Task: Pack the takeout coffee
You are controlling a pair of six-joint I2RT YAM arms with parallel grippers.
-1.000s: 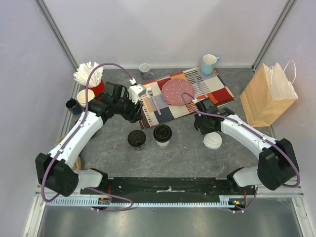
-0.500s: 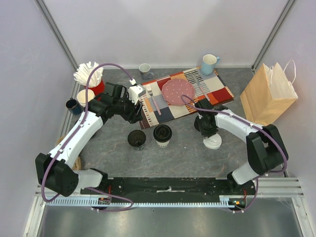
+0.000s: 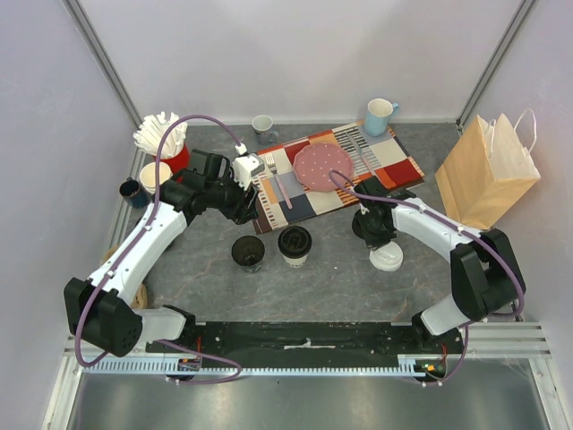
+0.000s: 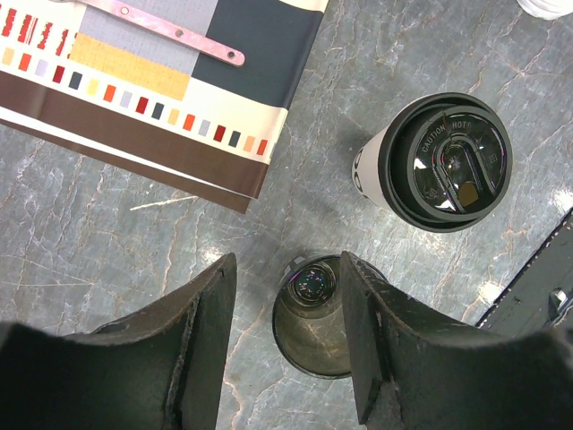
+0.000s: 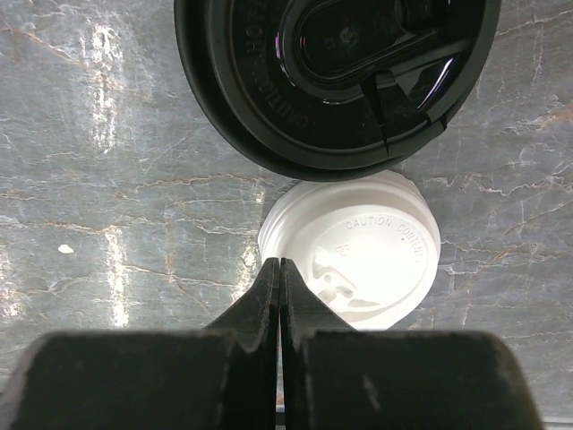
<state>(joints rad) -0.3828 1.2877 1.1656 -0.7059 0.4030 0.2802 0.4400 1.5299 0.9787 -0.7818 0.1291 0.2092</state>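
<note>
One black lid [image 5: 269, 107] (cropped) | right fingers [image 5: 258, 311] pressed together above white lid [image 5: 358, 251] | left fingers [image 4: 376, 340] apart above black cup [image 4: 313, 331]

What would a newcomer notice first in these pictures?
Two coffee cups stand mid-table: a cream cup with a black lid and a black cup with no lid, near the open left gripper. The white lid lies right of them, by the shut right gripper, and a paper bag stands at the far right.

Paper bag [image 3: 486, 175], plate [image 3: 323, 167] on placemat [image 3: 399, 170], possibly fork [image 3: 279, 186]
</note>
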